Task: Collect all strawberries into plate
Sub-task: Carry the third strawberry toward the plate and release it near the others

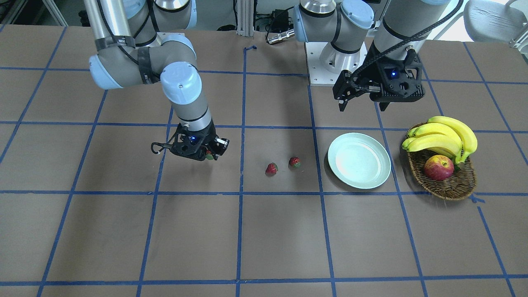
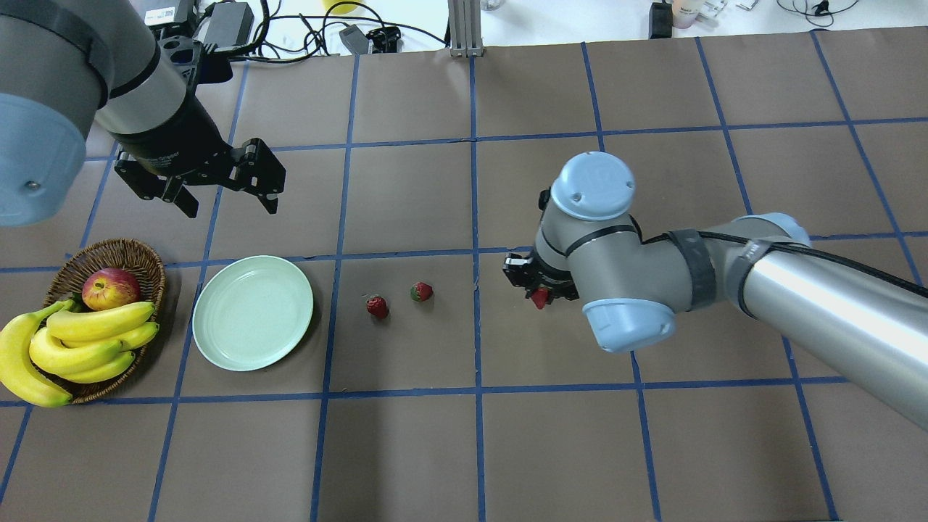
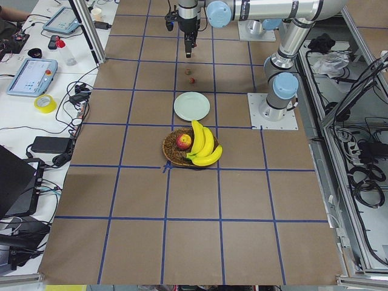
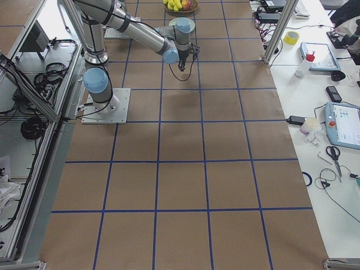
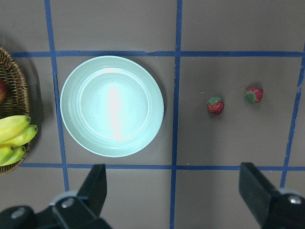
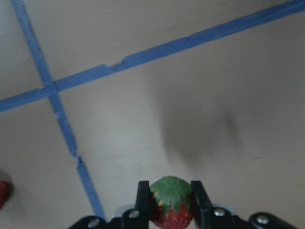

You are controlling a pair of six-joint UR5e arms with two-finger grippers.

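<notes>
Gripping one strawberry (image 6: pixel 170 204) with the right gripper (image 2: pixel 538 291), midway along the counter (image 2: pixel 406 449). Holding the left gripper (image 2: pixel 229 201) spread wide near the plate (image 2: pixel 217 341), toward the left edge. Leaving two more strawberries (image 2: pixel 377 307) (image 2: pixel 422 291) loose between.

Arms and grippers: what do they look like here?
Silver tubes, pale-blue joint caps and black cables strapped with dark bands on the left arm and right arm. Black two-fingered left gripper and right gripper, each with a small blue light.

Each strawberry (image 2: pixel 377 307) is red with a green cap, the plate (image 2: pixel 252 313) pale mint-green, the basket (image 2: pixel 150 267) brown woven wicker, the bananas (image 2: pixel 94 323) yellow, the apple (image 2: pixel 110 288) red-yellow, the table (image 2: pixel 551 449) brown, gridded with blue tape (image 2: pixel 476 326).
</notes>
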